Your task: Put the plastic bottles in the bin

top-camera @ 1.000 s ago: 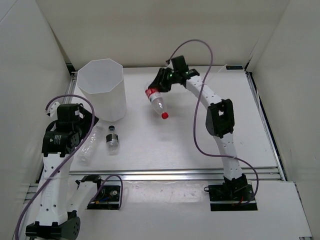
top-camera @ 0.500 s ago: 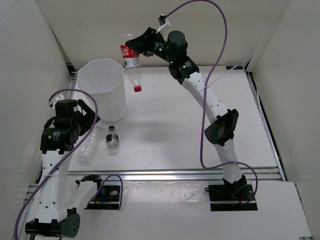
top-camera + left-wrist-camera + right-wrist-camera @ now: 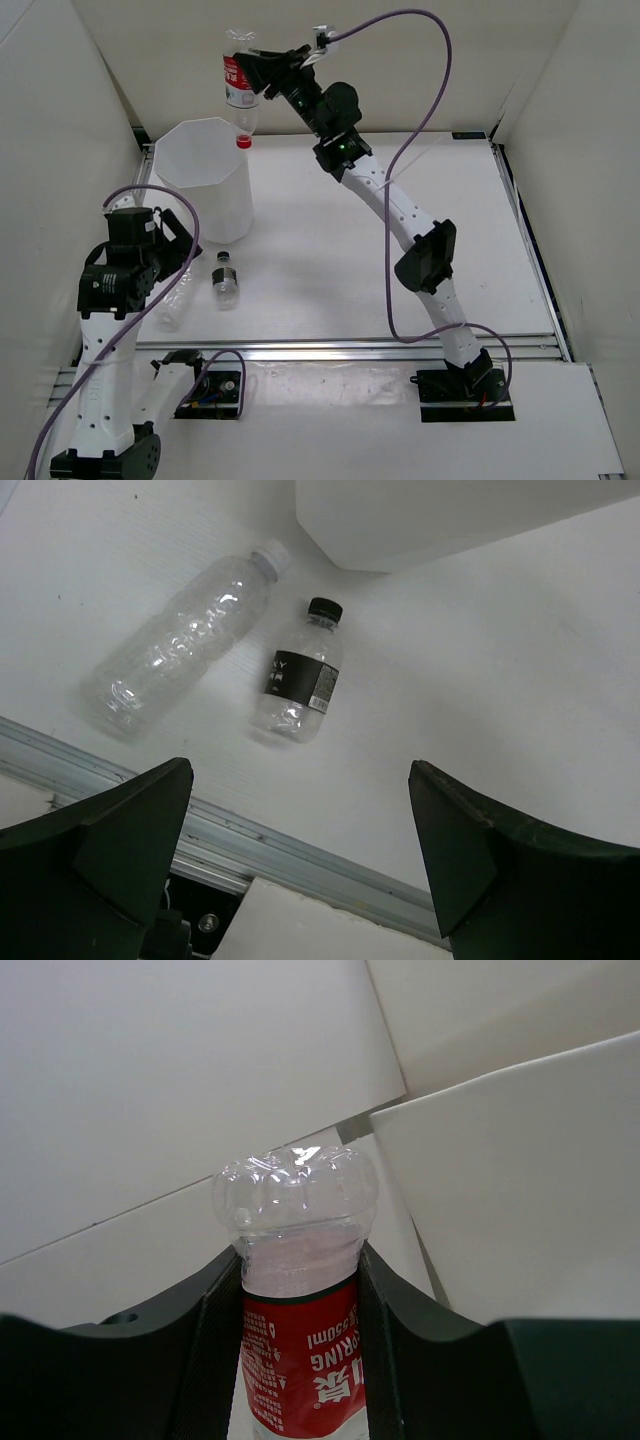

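The right gripper (image 3: 252, 72) squeezes the red bottle (image 3: 236, 84) just above the bin (image 3: 216, 208); the black bottle (image 3: 297, 681) and squashed bottle (image 3: 181, 643) lie beside the bin, not in yet, under the wide-open, empty left gripper (image 3: 300, 825).

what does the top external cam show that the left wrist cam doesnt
Only top external: the right gripper shut on the red-label bottle, cap down, seemingly over the bin and its open mouth. Only left wrist: that the left gripper is open, plus the black label's print. Both: the black-label bottle and the unlabelled bottle lying beside the bin's base.
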{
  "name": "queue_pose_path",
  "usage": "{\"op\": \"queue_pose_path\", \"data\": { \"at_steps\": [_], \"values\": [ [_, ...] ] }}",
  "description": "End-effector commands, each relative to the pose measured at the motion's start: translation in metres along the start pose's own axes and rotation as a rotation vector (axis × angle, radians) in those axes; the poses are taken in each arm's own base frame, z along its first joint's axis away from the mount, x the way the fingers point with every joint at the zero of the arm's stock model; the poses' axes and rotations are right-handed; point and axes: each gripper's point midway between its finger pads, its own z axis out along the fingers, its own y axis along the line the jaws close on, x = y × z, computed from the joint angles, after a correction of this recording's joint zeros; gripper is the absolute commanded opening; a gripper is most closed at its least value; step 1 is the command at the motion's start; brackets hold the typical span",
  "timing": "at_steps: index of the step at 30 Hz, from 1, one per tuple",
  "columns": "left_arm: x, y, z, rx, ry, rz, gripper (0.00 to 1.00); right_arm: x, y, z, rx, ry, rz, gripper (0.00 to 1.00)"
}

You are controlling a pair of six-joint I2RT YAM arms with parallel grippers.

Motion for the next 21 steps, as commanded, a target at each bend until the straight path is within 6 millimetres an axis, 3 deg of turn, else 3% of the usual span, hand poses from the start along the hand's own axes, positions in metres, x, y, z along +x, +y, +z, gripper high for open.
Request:
{"op": "queue_pose_path", "data": {
  "at_steps": [1, 3, 6, 10, 13, 15, 16, 17, 18, 19, 21],
  "values": [
    [0.023, 0.007, 0.001, -0.003, 0.058, -0.029, 1.00, 0.000, 0.006, 0.006, -0.051, -0.115, 0.011, 0.22],
    [0.029, 0.009, 0.006, -0.016, 0.077, -0.038, 1.00, 0.019, 0.015, 0.007, -0.082, -0.098, 0.023, 0.22],
    [0.035, 0.014, 0.009, -0.041, 0.095, -0.042, 1.00, 0.033, 0.008, 0.007, -0.092, -0.105, 0.071, 0.23],
    [0.041, 0.020, 0.010, -0.066, 0.114, -0.045, 1.00, 0.032, 0.005, 0.006, -0.090, -0.151, 0.112, 0.24],
    [0.043, 0.020, 0.009, -0.072, 0.122, -0.052, 1.00, 0.025, 0.014, 0.007, -0.105, -0.177, 0.126, 0.27],
    [0.040, 0.019, 0.007, -0.066, 0.113, -0.054, 1.00, 0.036, 0.005, 0.007, -0.073, -0.155, 0.130, 0.39],
    [0.039, 0.020, 0.007, -0.074, 0.108, -0.054, 1.00, 0.039, -0.002, 0.006, -0.045, -0.152, 0.133, 0.51],
    [0.036, 0.019, 0.005, -0.068, 0.099, -0.056, 1.00, 0.048, -0.002, 0.006, -0.029, -0.134, 0.154, 0.66],
    [0.035, 0.021, 0.008, -0.082, 0.100, -0.044, 1.00, 0.047, -0.002, 0.007, -0.001, -0.111, 0.157, 0.91],
    [0.029, 0.019, 0.007, -0.078, 0.074, -0.048, 1.00, 0.039, 0.003, 0.007, 0.005, -0.102, 0.166, 1.00],
    [0.024, 0.018, 0.008, -0.074, 0.052, -0.051, 1.00, 0.033, 0.005, 0.006, 0.034, -0.062, 0.143, 1.00]
  ]
}}
